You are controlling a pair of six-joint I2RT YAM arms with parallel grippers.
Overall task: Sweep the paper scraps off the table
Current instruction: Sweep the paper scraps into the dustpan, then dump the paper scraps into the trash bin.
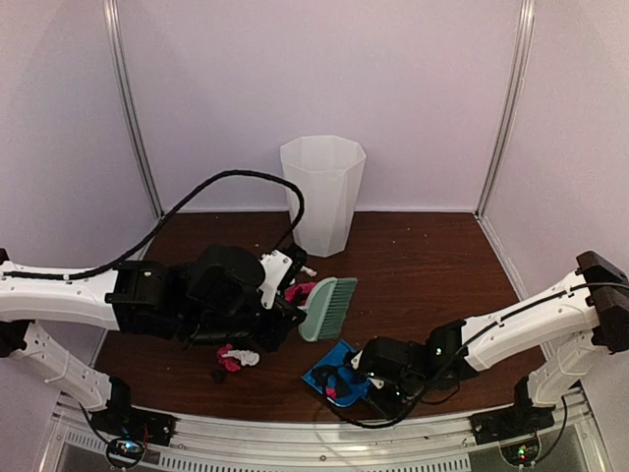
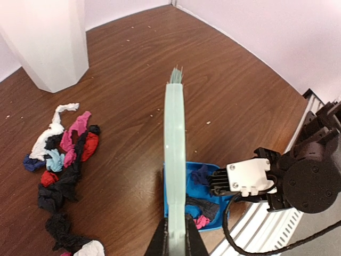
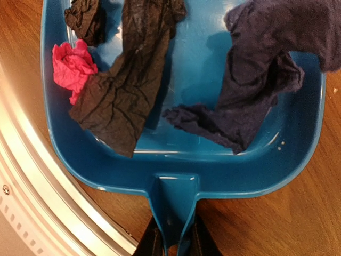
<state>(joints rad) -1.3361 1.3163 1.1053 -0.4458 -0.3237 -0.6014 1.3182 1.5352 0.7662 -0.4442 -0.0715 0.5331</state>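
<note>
We find the table (image 2: 240, 96) a dark wood-grain surface with a slight sheen. The paper scraps (image 3: 114, 101) are matt and heavily wrinkled. The dustpan (image 3: 181, 170) is glossy blue plastic, the brush (image 2: 175, 160) smooth pale-green plastic, the front rail (image 3: 37, 197) brushed metal, and the bin (image 1: 322, 197) translucent white plastic.

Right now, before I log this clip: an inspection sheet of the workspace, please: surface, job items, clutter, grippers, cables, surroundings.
Surface: dark wood-grain table, dotted with pale specks.
Job's things: paper scraps heaped on the table beside the brush; several more lie in the dustpan.
Clutter: nothing seen.
Grippers: left gripper shut on the brush; right gripper shut on the dustpan handle.
Cables: black cable arcs from the left arm up toward the bin.
Surroundings: white bin at the back of the table; pale walls with metal uprights.
</note>
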